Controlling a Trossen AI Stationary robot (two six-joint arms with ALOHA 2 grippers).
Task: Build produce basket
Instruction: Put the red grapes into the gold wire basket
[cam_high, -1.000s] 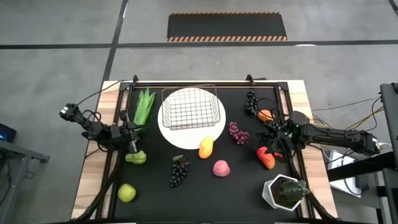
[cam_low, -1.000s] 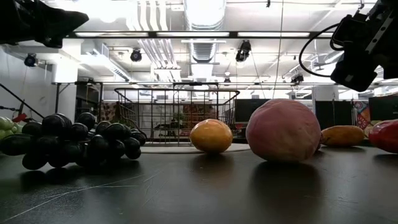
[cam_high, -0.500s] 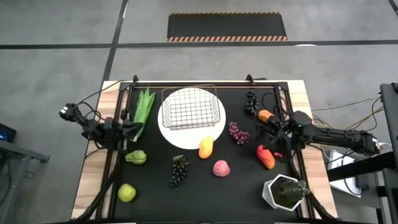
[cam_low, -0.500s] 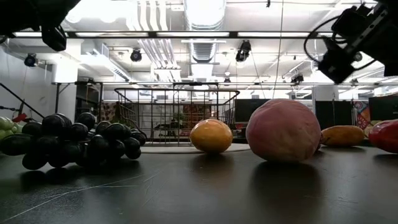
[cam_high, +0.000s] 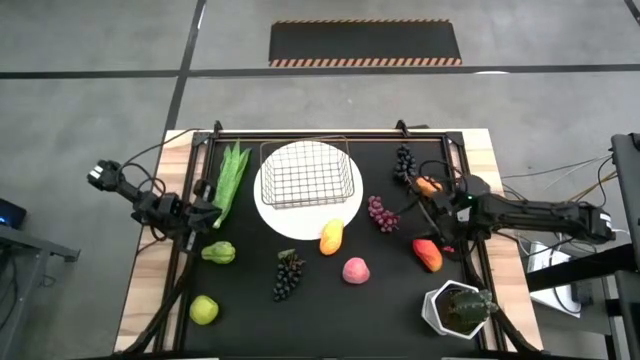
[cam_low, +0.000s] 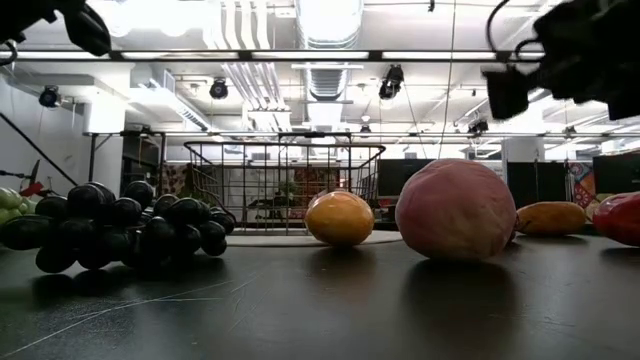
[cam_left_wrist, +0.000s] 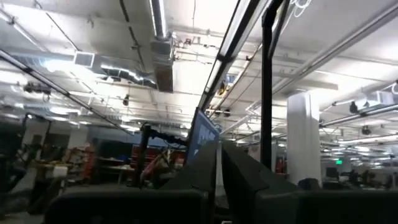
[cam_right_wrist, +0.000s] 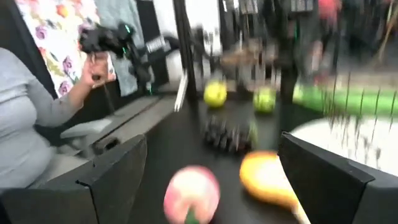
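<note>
The wire basket (cam_high: 308, 174) stands on a round white plate (cam_high: 300, 222) at the table's far middle. The produce lies loose around it: green stalks (cam_high: 232, 172), pear (cam_high: 218, 252), apple (cam_high: 204, 309), dark grapes (cam_high: 288, 274), mango (cam_high: 331, 237), peach (cam_high: 355, 270), purple grapes (cam_high: 382, 214), orange (cam_high: 427, 185), red-orange fruit (cam_high: 428, 254). My left gripper (cam_high: 205, 213) is raised beside the stalks, tipped up toward the ceiling, shut and empty. My right gripper (cam_high: 425, 215) is open and empty, between the orange and the red-orange fruit, facing the table's left.
A second dark grape bunch (cam_high: 404, 163) lies at the far right. A green plant in a white pot (cam_high: 458, 308) stands at the near right corner. A person (cam_right_wrist: 25, 124) sits beyond the table's near side. Bare black table lies along the near edge.
My left gripper has risen from just beside the pear and gone toward the far edge, tipping upward; the pear has stayed where it was. My right gripper has risen from the red-orange fruit and gone a little toward the far edge and the table's left.
</note>
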